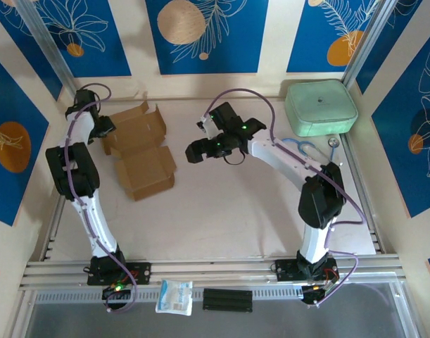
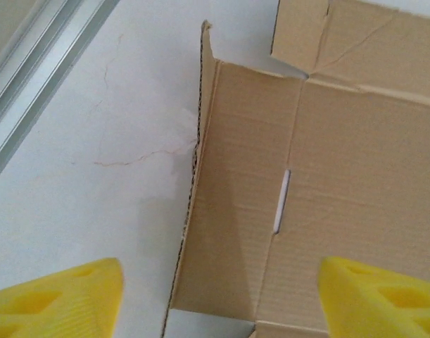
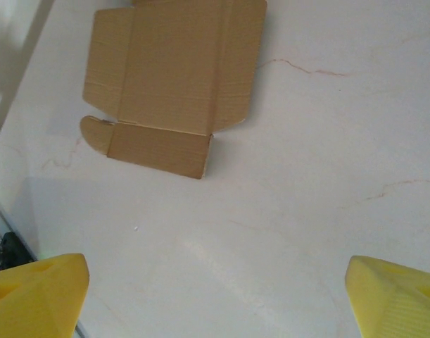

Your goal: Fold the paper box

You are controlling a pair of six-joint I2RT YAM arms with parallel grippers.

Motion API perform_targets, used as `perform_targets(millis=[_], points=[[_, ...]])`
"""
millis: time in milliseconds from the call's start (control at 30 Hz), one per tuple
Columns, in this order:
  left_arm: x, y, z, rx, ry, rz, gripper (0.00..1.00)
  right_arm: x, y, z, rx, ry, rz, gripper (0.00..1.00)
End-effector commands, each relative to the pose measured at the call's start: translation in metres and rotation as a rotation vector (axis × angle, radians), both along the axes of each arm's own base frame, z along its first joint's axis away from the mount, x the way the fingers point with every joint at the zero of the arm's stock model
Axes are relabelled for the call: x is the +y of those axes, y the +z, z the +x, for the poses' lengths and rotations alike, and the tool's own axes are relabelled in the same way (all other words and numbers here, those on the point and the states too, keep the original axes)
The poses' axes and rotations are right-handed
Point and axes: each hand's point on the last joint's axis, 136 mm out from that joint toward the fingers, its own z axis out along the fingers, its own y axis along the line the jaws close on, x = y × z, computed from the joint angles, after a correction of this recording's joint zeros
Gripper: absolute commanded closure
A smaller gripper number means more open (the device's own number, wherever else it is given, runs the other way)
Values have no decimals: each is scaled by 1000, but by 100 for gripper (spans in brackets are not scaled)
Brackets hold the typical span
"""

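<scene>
Step in hand, likely: first wall fold. Locate paper box [image 1: 138, 151] lying open on desk [image 1: 236, 211], far left. Straddling its upturned side wall with left fingers [image 2: 67, 296], spread, clamping nothing. Holding right fingers [image 3: 39, 289] spread over desk. Next: pinch wall, crease inward.

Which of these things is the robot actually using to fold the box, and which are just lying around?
For the job: the paper box, a brown cardboard sheet with flaps; the left pincer, open over one raised flap.
Just lying about: the mint-green case; the blue tubing beside it; the white packet and the black strip at the near edge.
</scene>
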Motion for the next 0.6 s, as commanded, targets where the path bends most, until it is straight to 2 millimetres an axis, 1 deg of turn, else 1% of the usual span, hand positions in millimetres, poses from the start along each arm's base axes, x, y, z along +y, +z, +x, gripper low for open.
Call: perform_targets(millis=[0,33,67,167,267,367,467,567], points=[[6,-15,-16,106,-13,3,44,0,24,-13,-31,27,64,6],[6,-18,-16,114,-15,4,53,0,30,-15,-39,29,76,6],[7,-22,-18,132,-13,5,57,-1,35,-17,-48,31,86,6],[6,-19,-17,131,-25,9,58,-4,51,-21,-91,31,110,6],[8,-21,-21,181,-32,11,58,-9,62,-24,-122,23,122,5],[16,-23,-27,240,-20,52,57,-13,72,-28,-148,21,137,5],[24,-24,-27,259,-21,102,65,-17,81,-33,-174,15,158,5],[23,-25,-28,291,-41,102,67,-26,86,-36,-204,-3,158,5]])
